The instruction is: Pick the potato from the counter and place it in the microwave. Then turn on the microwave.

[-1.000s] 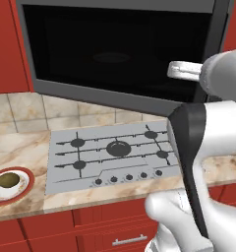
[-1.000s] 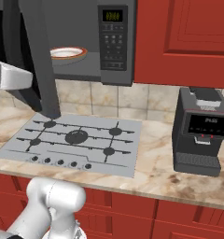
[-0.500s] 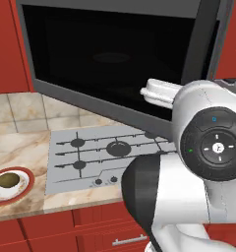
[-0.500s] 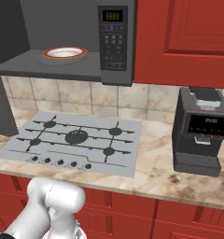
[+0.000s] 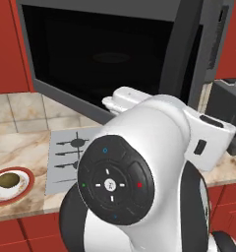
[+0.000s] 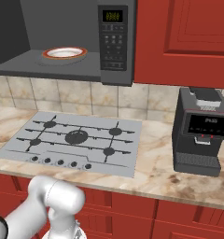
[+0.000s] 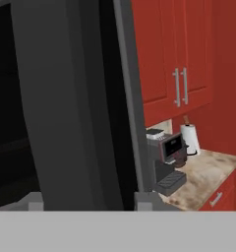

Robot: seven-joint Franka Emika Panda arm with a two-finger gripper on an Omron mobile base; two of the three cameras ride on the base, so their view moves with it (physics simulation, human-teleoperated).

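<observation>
The potato (image 5: pixel 8 180) lies on a white red-rimmed plate (image 5: pixel 22 189) on the counter (image 5: pixel 21 147) at the far left, well away from the arm. The microwave (image 6: pixel 116 70) hangs above the cooktop with its door (image 5: pixel 110 59) swung wide open. Inside it sits a second red-rimmed plate (image 6: pixel 64 52), with the keypad (image 6: pixel 115 42) to its right. In the hand view my gripper (image 7: pixel 90 204) has its fingertips (image 7: pixel 35 202) apart, and the dark door edge (image 7: pixel 66 108) stands close ahead between them. I see nothing held.
A grey gas cooktop (image 6: pixel 76 140) lies under the microwave. A black coffee machine (image 6: pixel 200 130) stands on the counter to the right, with a paper towel roll (image 7: pixel 190 139) beyond it. Red cabinets (image 6: pixel 184 37) flank the microwave. The arm's big joint (image 5: pixel 115 182) blocks much of the left base view.
The microwave door has swung further open. The arm has turned, bringing its large joint close in the left base view and taking the hand out of the right base view. The fingers have spread.
</observation>
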